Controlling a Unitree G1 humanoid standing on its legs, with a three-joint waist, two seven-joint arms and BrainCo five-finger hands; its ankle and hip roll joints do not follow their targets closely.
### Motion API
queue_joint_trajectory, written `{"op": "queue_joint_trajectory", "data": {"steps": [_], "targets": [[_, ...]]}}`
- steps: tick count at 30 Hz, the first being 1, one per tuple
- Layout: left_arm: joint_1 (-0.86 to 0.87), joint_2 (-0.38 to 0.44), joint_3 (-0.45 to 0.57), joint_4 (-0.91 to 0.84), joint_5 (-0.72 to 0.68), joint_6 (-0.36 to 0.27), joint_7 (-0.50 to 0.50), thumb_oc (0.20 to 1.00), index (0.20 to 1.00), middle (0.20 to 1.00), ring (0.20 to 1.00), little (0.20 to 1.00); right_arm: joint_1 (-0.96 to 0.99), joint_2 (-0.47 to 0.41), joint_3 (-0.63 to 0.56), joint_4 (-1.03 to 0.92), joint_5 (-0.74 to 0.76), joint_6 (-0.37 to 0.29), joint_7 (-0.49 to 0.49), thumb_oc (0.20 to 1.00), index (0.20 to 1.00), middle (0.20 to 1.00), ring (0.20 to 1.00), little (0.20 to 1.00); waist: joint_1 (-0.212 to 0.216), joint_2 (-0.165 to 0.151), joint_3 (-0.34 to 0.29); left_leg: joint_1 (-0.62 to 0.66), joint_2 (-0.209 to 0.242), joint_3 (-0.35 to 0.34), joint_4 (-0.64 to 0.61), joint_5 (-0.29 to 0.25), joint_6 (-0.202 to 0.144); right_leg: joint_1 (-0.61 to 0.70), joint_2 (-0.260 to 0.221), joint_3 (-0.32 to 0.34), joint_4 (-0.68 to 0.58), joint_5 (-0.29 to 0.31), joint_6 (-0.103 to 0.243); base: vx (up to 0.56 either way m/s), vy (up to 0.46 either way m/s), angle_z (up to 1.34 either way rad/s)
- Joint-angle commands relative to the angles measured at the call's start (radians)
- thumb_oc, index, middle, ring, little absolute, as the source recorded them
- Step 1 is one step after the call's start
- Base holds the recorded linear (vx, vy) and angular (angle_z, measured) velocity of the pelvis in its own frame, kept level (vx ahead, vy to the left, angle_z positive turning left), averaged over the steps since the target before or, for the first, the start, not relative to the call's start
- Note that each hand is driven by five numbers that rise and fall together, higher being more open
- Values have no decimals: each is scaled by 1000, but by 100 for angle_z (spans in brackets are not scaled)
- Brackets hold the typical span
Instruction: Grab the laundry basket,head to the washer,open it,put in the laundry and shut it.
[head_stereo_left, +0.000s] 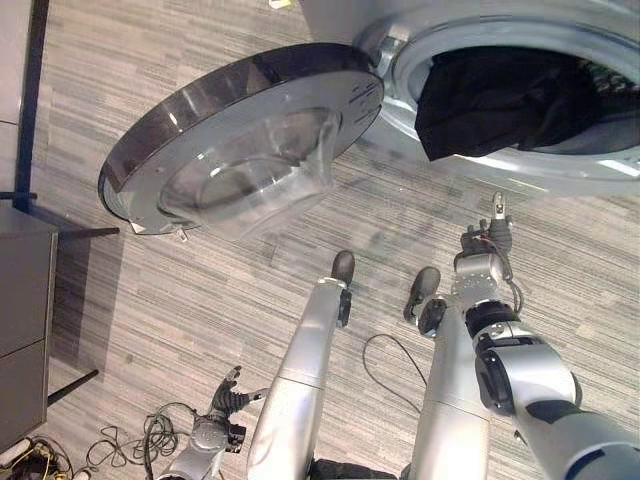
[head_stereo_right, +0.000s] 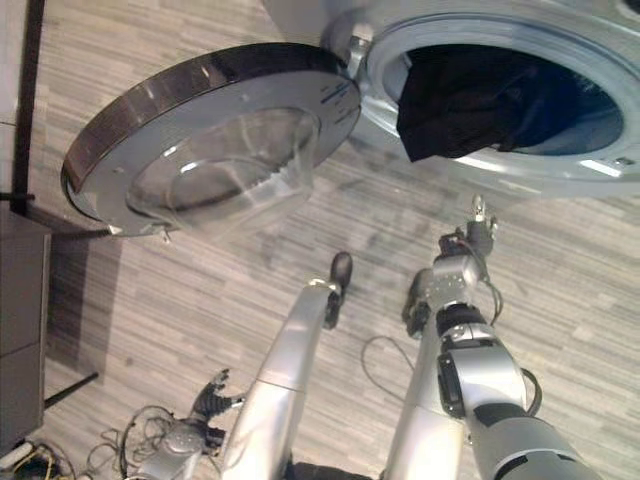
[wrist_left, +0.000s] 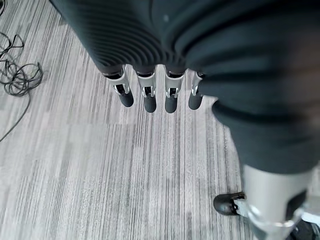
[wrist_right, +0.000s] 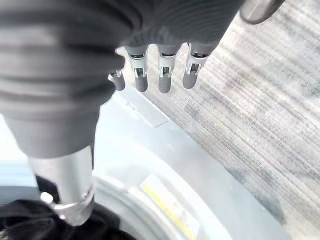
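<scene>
Robot hand (head_stereo_left: 487, 262) below open washer (head_stereo_left: 520, 120)

Twin head views down on open washer (head_stereo_left: 520, 90) and floor (head_stereo_left: 200, 300); close wrist views along fingers (wrist_left: 150, 97).

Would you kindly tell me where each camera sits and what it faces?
Left eye, head, looking down: open washer door, dark laundry in the drum, right hand.
Right eye: same scene, slightly offset; left hand low.
Left wrist: past straight fingers at floor.
Right wrist: past straight fingers at washer front; shares laundry with eyes.
</scene>
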Motion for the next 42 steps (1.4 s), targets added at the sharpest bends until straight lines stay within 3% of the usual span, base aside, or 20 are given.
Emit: {"op": "queue_joint_trajectory", "data": {"steps": [1, 2, 6, 7, 8, 9, 16, 20, 21, 22, 26, 34, 42], "targets": [[35, 45, -30, 40, -11, 27, 5, 1000, 1000, 1000, 1000, 1000, -172, -164, 2, -35, 8, 18, -24, 1000, 1000, 1000, 1000, 1000, 57, 16, -3, 35, -57, 17, 18, -94, 46, 49, 17, -77, -47, -46, 19, -2, 7, -7], [41, 55, -36, 48, -6, 32, 5, 1000, 1000, 1000, 1000, 1000, -263, -199, 34, -44, -1, 19, -40, 1000, 1000, 1000, 1000, 1000, 68, 19, -8, 30, -59, 18, 20, -96, 46, 40, 9, -80, -39, -47, 26, 0, 0, 0], [49, 60, -31, 75, 7, 40, 6, 1000, 1000, 1000, 1000, 1000, -335, -219, 84, -83, -10, 5, -45, 1000, 1000, 1000, 1000, 1000, 74, 18, -17, 32, -59, 20, 10, -99, 49, 44, 1, -84, -45, -48, 34, 33, 13, 6], [49, 61, -33, 80, 11, 39, 2, 1000, 1000, 1000, 1000, 1000, -342, -225, 90, -79, -11, 10, -39, 768, 768, 768, 768, 768, 76, 18, -19, 33, -60, 20, 8, -100, 50, 46, -1, -85, -46, -49, 36, 31, 2, -1], [47, 60, -34, 81, 12, 39, 2, 1000, 1000, 1000, 1000, 1000, -345, -227, 92, -75, -10, 10, -37, 288, 288, 288, 288, 288, 76, 20, -18, 33, -60, 20, 8, -100, 50, 47, -1, -85, -47, -49, 36, 32, 1, -2], [46, 61, -33, 88, 15, 36, 0, 1000, 1000, 1000, 1000, 1000, -355, -231, 107, -80, -14, 15, -26, 200, 200, 200, 200, 200, 79, 19, -21, 35, -62, 21, 6, -101, 50, 53, -4, -87, -53, -47, 40, 50, -5, -2], [24, 67, -34, 54, 4, 14, -16, 1000, 1000, 1000, 1000, 1000, -374, -287, 134, -70, -1, 19, 35, 200, 200, 200, 200, 200, 89, 17, -42, 76, -77, 5, -59, -81, 49, 103, -21, -101, -107, -32, 53, 51, -6, 7], [18, 67, -29, 56, 1, 15, -18, 1000, 1000, 1000, 1000, 1000, -335, -230, 156, -95, -15, 37, 55, 200, 200, 200, 200, 200, 84, 7, -38, 102, -74, 2, -87, -68, 53, 126, -12, -97, -132, -19, 48, 6, 9, 6], [17, 64, -19, 57, -5, 15, -16, 1000, 1000, 1000, 1000, 1000, -301, -170, 200, -101, -71, 63, 54, 501, 501, 501, 501, 501, 78, -4, -30, 116, -71, 2, -106, -57, 52, 140, -4, -95, -152, -10, 42, 0, 0, 0], [18, 64, -19, 56, -5, 15, -16, 1000, 1000, 1000, 1000, 1000, -301, -169, 200, -102, -72, 63, 53, 1000, 1000, 1000, 1000, 1000, 77, -4, -29, 117, -71, 1, -107, -56, 52, 141, -4, -95, -153, -9, 42, -16, -1, -3], [18, 54, -15, 46, -35, 7, -16, 1000, 1000, 1000, 1000, 1000, -271, -56, 217, -85, -96, 94, 69, 1000, 1000, 1000, 1000, 1000, 78, -10, -22, 134, -74, 0, -156, -27, 49, 161, 3, -99, -199, 12, 37, -18, -1, -5], [9, 50, -18, 89, -32, 9, -18, 1000, 1000, 1000, 1000, 1000, -266, 23, 242, -87, -129, 107, 76, 1000, 1000, 1000, 1000, 1000, 81, -14, -12, 177, -83, -10, -243, 27, 39, 202, 5, -105, -259, 46, 37, -26, 1, 9], [-9, 51, -33, 103, -45, 11, 0, 1000, 1000, 1000, 1000, 1000, -352, -64, 181, -61, -86, 52, -13, 1000, 1000, 1000, 1000, 1000, 91, -6, -9, 181, -103, -31, -295, 62, 31, 207, -10, -116, -275, 53, 41, -17, 1, 9]]}}
